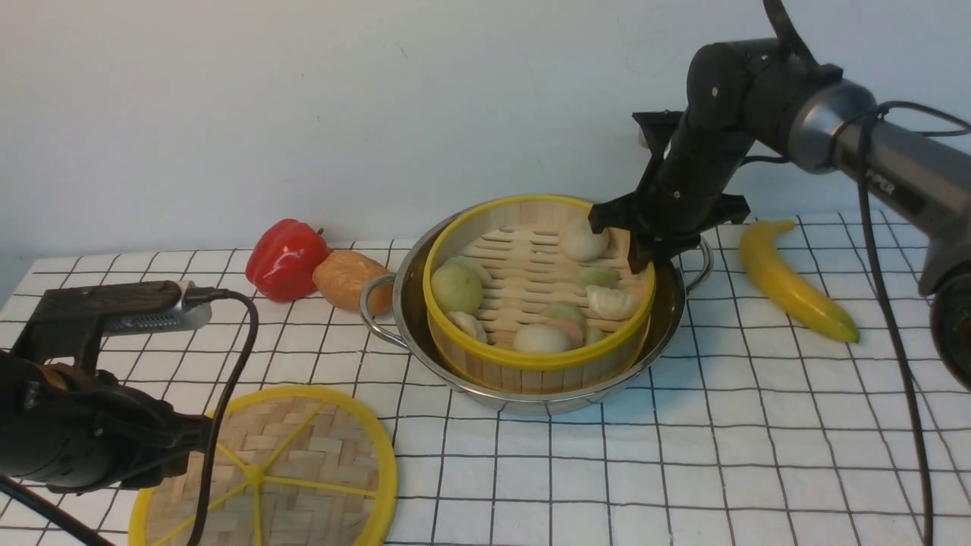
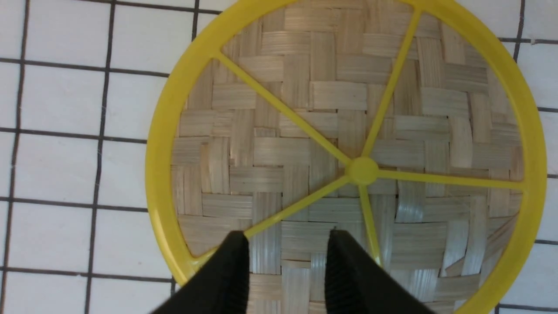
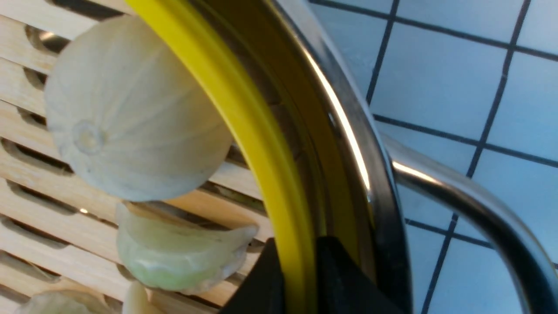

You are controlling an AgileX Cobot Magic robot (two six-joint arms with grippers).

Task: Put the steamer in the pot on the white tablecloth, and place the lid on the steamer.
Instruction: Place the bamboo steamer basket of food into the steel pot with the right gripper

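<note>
The right end effector (image 3: 296, 279) is clamped on the yellow rim of the steamer (image 1: 531, 280), steadying it inside the pot (image 1: 406, 303) on the white tablecloth (image 1: 683, 455). The left end effector (image 2: 285, 257), jaws apart and empty, hangs over the lid (image 1: 303, 455), positioned to grasp it.

You get bright, even, soft light in the front view, only faint shadows under the pot (image 1: 531, 400), glare streak along its rim in your right wrist view, white tablecloth (image 3: 436, 78) tinted blue there, bun (image 3: 130, 109) slightly soft, left wrist view sharp.
</note>
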